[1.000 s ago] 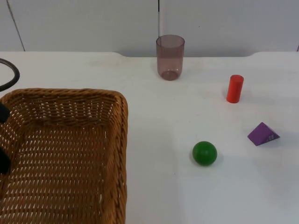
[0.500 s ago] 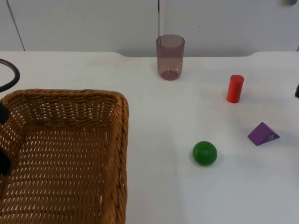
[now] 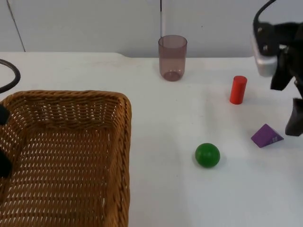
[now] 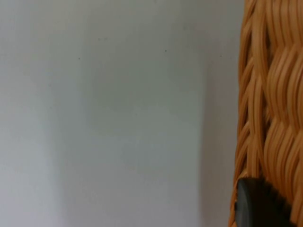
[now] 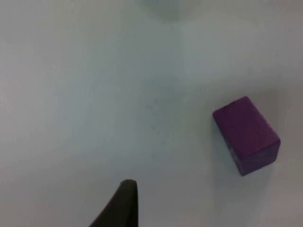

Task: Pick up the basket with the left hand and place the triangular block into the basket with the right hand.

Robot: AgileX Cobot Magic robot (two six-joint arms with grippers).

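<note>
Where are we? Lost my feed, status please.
Left claw on basket edge. Right claw above table, beside purple block, not holding. Ball between block and basket.

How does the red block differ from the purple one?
The red cylinder is round and stands upright; the purple triangular block is a wedge lying on a flat face. The red cylinder is nearer the wall, the purple triangular block beside the right gripper. Both rest on the white table.

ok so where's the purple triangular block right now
In the top view the purple triangular block lies on the table's right side, right of the green ball, below the red cylinder, beside the right gripper.
</note>
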